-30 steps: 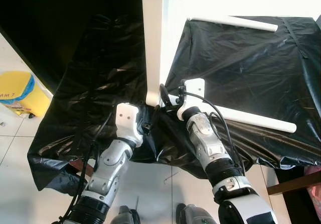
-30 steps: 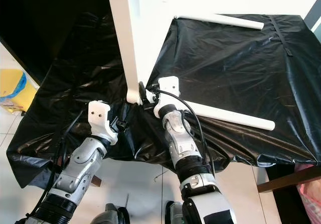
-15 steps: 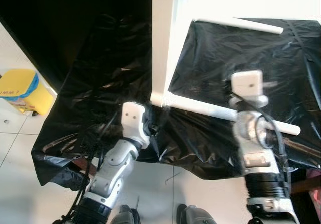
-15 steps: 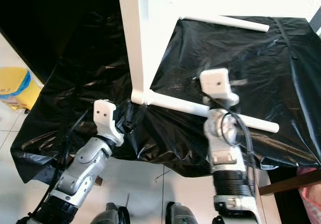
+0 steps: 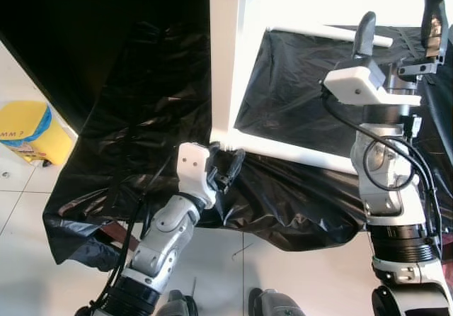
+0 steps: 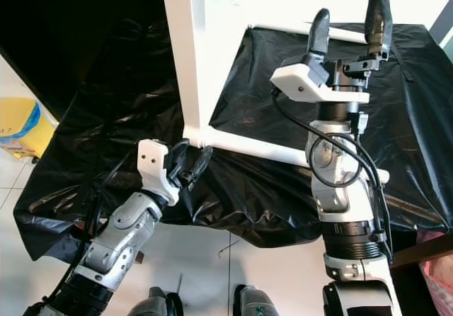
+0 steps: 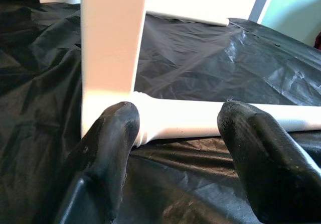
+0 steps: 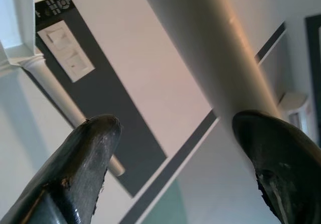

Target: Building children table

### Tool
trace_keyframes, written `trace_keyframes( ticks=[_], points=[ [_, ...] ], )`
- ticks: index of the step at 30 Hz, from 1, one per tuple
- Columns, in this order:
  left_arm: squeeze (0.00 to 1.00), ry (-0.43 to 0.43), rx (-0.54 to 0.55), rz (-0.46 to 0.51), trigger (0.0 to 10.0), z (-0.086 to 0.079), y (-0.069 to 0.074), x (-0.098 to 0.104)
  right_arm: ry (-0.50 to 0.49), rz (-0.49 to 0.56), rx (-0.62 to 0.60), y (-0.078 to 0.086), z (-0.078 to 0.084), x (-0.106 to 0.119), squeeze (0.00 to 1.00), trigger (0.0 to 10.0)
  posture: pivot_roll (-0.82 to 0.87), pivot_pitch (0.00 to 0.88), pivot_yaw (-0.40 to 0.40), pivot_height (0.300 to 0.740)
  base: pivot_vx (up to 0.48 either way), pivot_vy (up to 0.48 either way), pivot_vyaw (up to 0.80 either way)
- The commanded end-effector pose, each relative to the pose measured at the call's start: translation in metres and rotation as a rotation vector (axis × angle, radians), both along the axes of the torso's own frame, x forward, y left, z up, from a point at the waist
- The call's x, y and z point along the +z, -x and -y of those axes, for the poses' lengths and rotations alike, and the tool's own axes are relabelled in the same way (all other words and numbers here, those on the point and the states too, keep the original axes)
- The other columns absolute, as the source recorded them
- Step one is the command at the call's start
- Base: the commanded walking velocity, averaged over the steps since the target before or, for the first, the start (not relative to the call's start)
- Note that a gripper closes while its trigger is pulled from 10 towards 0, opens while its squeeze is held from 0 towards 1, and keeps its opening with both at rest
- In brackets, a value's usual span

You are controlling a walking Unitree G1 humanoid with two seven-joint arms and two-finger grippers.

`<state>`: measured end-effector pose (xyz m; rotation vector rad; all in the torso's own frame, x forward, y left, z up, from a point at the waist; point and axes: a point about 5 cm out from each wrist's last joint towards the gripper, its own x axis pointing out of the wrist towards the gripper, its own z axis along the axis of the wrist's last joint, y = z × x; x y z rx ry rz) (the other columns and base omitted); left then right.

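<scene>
White table frame (image 5: 225,61): centre, lying on black plastic sheet (image 5: 141,117). Likely rigid, light, smooth-painted; grip near round leg (image 7: 200,118) joint. Left gripper (image 5: 225,167): spread, near joint, empty. Right gripper (image 6: 347,22): raised, wide, empty.

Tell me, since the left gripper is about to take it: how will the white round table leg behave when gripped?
The table leg looks stiff, with no sag. Its smooth round surface may slip between the left gripper fingers. It seems joined to the flat white board, so it probably won't roll.
</scene>
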<state>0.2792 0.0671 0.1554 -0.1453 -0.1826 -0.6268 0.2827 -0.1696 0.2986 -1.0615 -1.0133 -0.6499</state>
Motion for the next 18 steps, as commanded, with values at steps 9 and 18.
trace_keyframes(
  ticks=[9, 18],
  points=[
    [0.00, -0.033, -0.181, 0.018, 10.0, 0.007, 0.008, -0.003, -0.015, -0.098, -0.039, 0.000, 0.012, -0.027, 0.00, 10.0, -0.10, 0.139, 0.022, 0.740, 0.000, 0.000, 0.00],
    [0.00, -0.039, -0.193, 0.016, 10.0, 0.006, 0.007, -0.003, -0.001, -0.041, -0.038, 0.028, 0.008, -0.018, 0.00, 10.0, -0.12, 0.141, 0.043, 0.740, 0.000, 0.000, 0.00]
  ],
)
